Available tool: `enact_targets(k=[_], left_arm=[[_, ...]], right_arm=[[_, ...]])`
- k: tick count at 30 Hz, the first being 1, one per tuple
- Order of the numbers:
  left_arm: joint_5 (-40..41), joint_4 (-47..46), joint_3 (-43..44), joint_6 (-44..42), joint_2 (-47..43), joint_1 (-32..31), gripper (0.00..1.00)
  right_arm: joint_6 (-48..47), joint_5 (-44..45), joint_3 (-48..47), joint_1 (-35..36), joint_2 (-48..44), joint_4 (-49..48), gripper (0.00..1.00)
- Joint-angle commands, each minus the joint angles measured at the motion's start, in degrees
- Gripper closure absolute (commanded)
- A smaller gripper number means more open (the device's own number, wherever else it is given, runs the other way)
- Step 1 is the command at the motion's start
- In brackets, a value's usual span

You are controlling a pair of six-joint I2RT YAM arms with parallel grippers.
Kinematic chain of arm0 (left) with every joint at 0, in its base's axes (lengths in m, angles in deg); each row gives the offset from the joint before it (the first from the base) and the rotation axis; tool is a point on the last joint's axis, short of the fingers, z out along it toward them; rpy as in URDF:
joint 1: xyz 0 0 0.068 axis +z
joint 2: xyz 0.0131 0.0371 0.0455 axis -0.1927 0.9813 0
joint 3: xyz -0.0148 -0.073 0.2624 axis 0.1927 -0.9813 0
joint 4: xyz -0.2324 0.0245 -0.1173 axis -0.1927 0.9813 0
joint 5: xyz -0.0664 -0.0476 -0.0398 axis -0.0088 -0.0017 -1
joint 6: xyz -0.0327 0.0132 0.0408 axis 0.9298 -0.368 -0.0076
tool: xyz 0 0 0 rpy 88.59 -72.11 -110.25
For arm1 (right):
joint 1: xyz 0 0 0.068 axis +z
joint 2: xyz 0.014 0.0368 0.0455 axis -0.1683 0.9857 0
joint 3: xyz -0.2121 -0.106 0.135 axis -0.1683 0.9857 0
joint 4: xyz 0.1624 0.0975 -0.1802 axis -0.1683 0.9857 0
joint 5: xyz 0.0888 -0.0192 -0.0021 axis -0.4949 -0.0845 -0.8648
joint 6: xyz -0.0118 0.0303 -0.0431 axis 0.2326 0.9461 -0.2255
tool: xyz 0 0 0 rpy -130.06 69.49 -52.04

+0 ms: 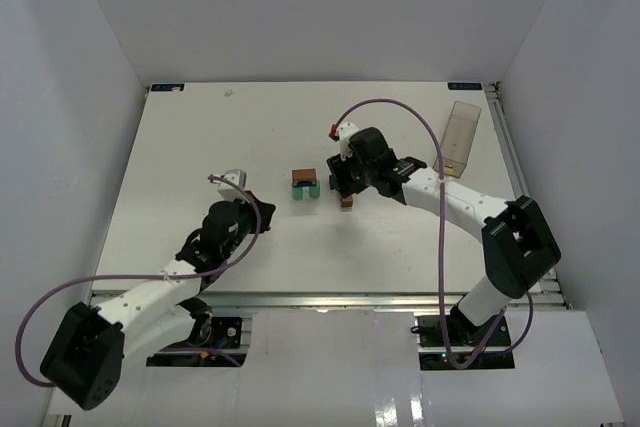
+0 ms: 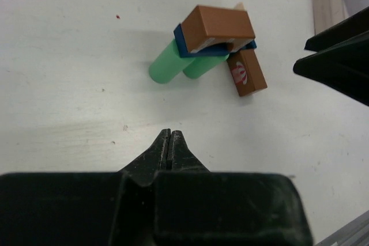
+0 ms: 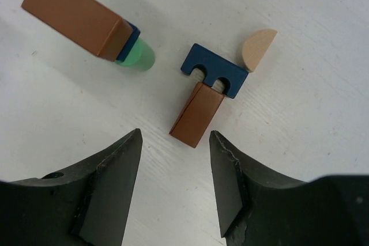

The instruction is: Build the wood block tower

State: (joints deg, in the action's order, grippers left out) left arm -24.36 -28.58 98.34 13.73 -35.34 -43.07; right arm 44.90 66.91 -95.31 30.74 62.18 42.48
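Note:
A small stack [image 1: 305, 185] stands mid-table: two green cylinders [image 2: 167, 68], a blue piece [image 2: 185, 47] across them and a brown block [image 2: 220, 27] on top. To its right lie a brown brick [image 3: 197, 113], a blue notched piece [image 3: 214, 71] touching the brick's far end, and a tan half-round [image 3: 258, 49]. My right gripper [image 3: 175, 136] hangs open well above the table, the brick's near end a little beyond its fingertips. My left gripper [image 2: 171, 136] is shut on nothing, short of the stack over bare table.
A clear plastic box [image 1: 460, 137] stands at the back right. White walls enclose the table on three sides. The right arm's dark gripper [image 2: 340, 56] shows at the right edge of the left wrist view.

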Motion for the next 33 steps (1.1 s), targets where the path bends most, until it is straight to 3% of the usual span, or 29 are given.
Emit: enact_targets(k=[1,13,33], left_arm=[[-7.0,-7.1,3.8,-0.7,9.4,0.3,1.0],[-8.3,-12.6,8.4,-4.0,18.2,0.4,1.0],[-9.7,-14.0,12.7,-4.8,25.8,0.4,1.0]], right_arm=[[2.2,-6.1,3.4,1.3,-2.6,-9.9,0.43],[4.1,-5.7,4.8,3.3,1.1,-20.5,0.44],[2.3,-1.6,3.5,3.3,5.2,-22.4,0.43]])
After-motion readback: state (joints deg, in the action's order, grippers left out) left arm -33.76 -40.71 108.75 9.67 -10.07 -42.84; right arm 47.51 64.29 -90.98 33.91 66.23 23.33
